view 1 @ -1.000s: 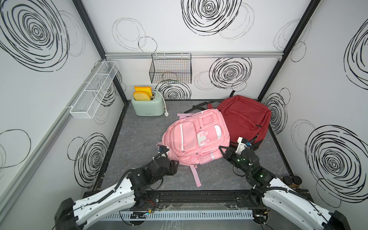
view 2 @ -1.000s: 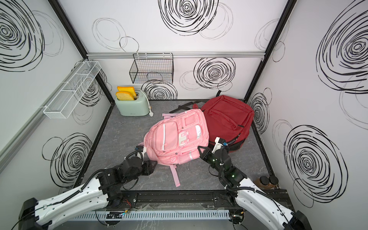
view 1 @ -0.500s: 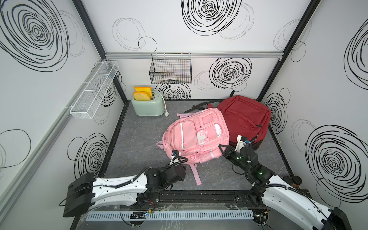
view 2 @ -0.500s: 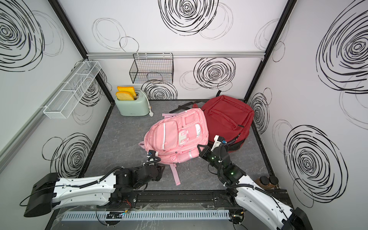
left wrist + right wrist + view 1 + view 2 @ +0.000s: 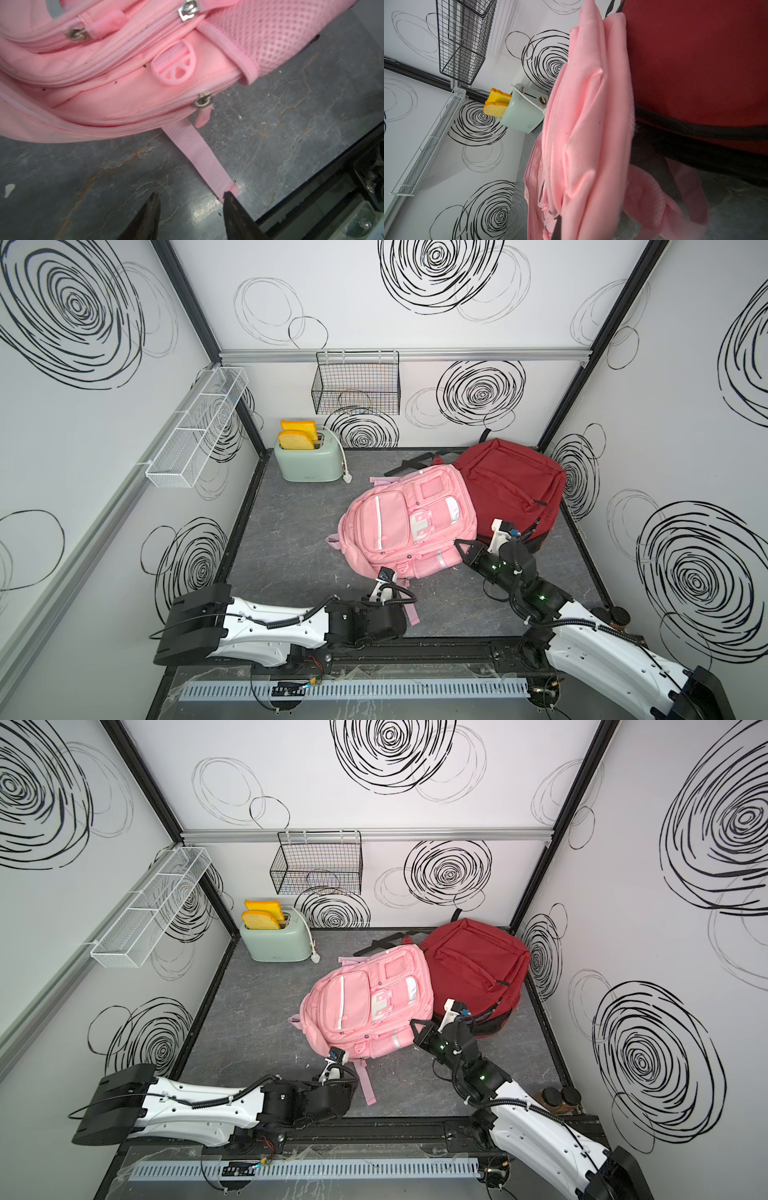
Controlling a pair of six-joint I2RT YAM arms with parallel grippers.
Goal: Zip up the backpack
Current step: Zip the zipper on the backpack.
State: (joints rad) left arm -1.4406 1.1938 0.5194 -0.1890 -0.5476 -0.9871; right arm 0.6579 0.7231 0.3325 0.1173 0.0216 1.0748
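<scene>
The pink backpack [image 5: 399, 526] [image 5: 361, 1002] lies face up mid-floor, leaning on a red one. My left gripper [image 5: 190, 195] is open just above the floor in front of the pack, holding nothing. One fingertip [image 5: 227, 197] touches the end of a loose pink strap [image 5: 197, 153]. A metal zipper slider [image 5: 202, 101] with a pink pull tab sits on the lowest zip, farther off. Two more sliders [image 5: 188, 9] show higher up. My right gripper [image 5: 463, 549] [image 5: 419, 1029] [image 5: 557, 222] is shut on pink fabric at the pack's near right corner.
The red backpack [image 5: 511, 485] fills the back right corner. A mint toaster [image 5: 309, 464] with toast stands at the back left. A black wire basket [image 5: 355, 385] and a white mesh shelf [image 5: 199, 431] hang on the walls. The black front rail [image 5: 311, 197] runs close to my left gripper.
My left arm has swung from the pack's left side round to its front edge and dropped low by the strap. The right gripper has kept its hold and barely moved.
</scene>
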